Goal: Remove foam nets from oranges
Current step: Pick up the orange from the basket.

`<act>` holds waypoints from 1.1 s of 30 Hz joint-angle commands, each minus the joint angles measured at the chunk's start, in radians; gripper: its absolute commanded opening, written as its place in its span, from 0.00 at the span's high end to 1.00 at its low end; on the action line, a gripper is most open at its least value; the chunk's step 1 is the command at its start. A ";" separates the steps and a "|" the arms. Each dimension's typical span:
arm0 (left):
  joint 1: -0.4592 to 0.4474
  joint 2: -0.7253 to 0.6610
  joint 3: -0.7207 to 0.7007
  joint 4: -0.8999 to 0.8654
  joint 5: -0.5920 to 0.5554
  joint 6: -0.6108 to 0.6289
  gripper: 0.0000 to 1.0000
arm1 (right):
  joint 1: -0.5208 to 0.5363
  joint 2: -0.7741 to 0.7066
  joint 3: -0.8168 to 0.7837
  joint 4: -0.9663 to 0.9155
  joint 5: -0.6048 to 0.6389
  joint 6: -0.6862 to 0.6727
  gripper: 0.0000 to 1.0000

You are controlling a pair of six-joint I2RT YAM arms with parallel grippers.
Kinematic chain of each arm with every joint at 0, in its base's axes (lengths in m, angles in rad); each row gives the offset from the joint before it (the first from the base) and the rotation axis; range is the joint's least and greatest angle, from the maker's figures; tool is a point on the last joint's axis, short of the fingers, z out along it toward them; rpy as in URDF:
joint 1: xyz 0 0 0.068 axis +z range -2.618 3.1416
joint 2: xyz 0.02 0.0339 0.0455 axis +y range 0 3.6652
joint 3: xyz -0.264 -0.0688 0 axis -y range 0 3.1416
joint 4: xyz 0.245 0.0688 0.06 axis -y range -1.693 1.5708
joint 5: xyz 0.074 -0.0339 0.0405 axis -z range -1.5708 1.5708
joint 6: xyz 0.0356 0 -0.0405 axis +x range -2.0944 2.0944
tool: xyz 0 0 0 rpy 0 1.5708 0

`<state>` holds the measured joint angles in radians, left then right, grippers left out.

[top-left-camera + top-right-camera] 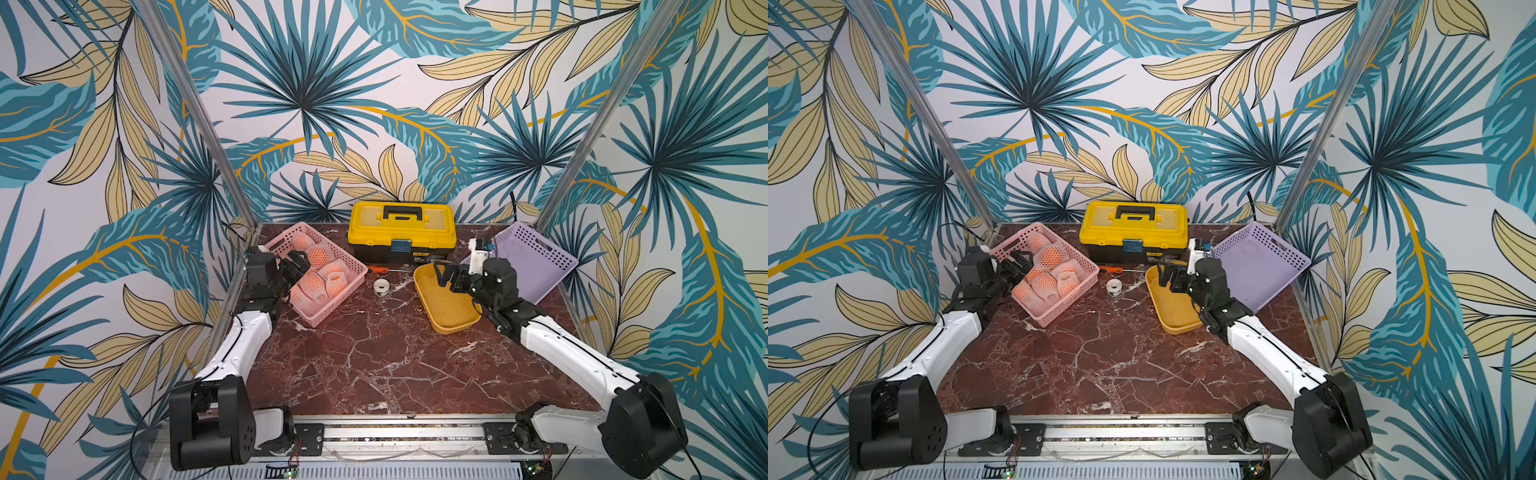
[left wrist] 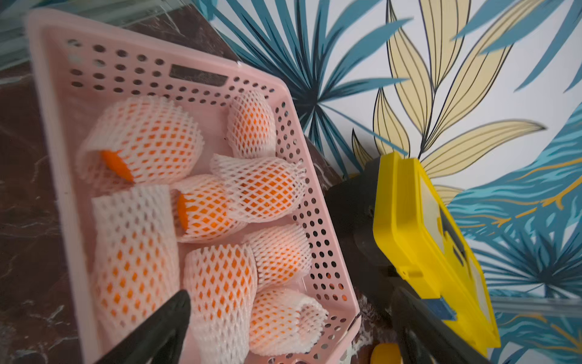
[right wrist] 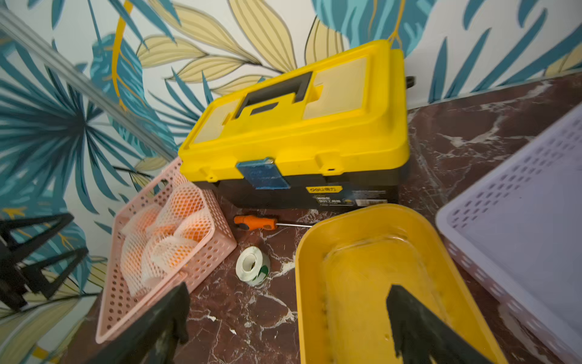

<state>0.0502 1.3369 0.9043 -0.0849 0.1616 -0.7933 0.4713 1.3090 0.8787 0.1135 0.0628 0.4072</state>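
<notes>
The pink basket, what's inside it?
The pink basket holds several oranges, each wrapped in a white foam net; bare orange skin peeks out at open ends. The nets hide most of each fruit, and the pile covers the basket's floor, so anything beneath cannot be seen.

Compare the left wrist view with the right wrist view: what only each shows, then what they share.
Left wrist only: bare skin of the small round oranges plainly peeking from two ends of the white foam mesh nets. Right wrist only: the inside of the yellow oval plastic tray, the purple perforated plastic basket, the shaft of the orange-handled screwdriver and the white tape roll. Both: the pink perforated plastic basket of netted fruit, the yellow plastic toolbox, the dark red marble table.
</notes>
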 commanded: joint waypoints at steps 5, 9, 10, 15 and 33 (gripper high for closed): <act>-0.170 0.261 0.350 -0.549 -0.059 0.210 0.00 | 0.182 0.115 -0.027 -0.051 0.178 -0.150 0.01; -0.237 0.381 0.488 -0.702 -0.122 0.279 0.01 | 0.207 0.127 -0.085 0.050 0.171 -0.165 0.01; -0.245 0.414 0.522 -0.733 -0.120 0.289 0.01 | 0.210 0.128 -0.104 0.083 0.167 -0.165 0.00; -0.260 0.533 0.648 -0.821 -0.137 0.272 0.00 | 0.216 0.148 -0.135 0.137 0.159 -0.175 0.00; -0.269 0.752 0.849 -0.911 -0.264 0.083 0.00 | 0.234 0.145 -0.169 0.213 0.139 -0.171 0.00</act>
<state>-0.2153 2.1056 1.7618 -0.9707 -0.0463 -0.6697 0.6968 1.4471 0.7349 0.2989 0.1978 0.2459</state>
